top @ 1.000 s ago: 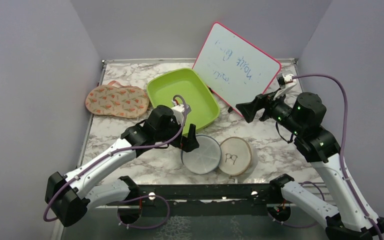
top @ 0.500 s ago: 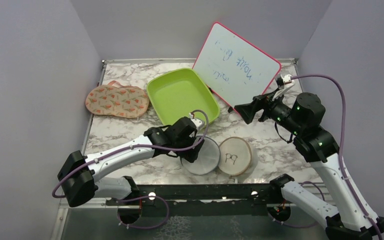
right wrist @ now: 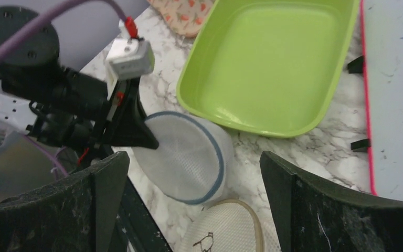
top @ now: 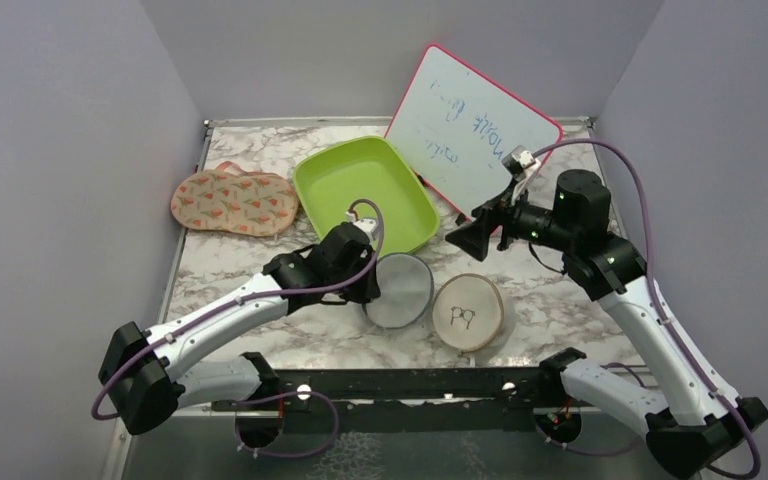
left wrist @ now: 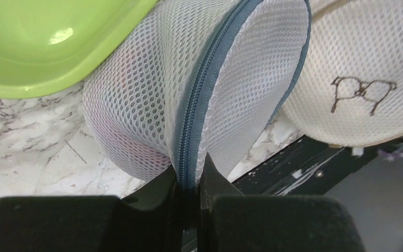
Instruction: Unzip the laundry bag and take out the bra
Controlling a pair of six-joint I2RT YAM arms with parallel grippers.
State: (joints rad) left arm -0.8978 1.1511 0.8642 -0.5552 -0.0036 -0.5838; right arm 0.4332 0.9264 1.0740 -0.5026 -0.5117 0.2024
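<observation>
Mesh laundry bag [top: 400, 290] stands tilted on edge on the table [top: 250, 255], just beside the green tray [top: 360, 195]. We pinch its zip rim [left wrist: 197, 105] with the left hand [left wrist: 189, 184]; the right hand [top: 467, 237] hovers spread. Zip closed — unzipping and bra removal remain.

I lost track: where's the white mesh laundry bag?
Top view, front centre: the round white mesh laundry bag is between the lime-green plastic tray and the beige disc, its zip rim pinched by the left gripper.
</observation>
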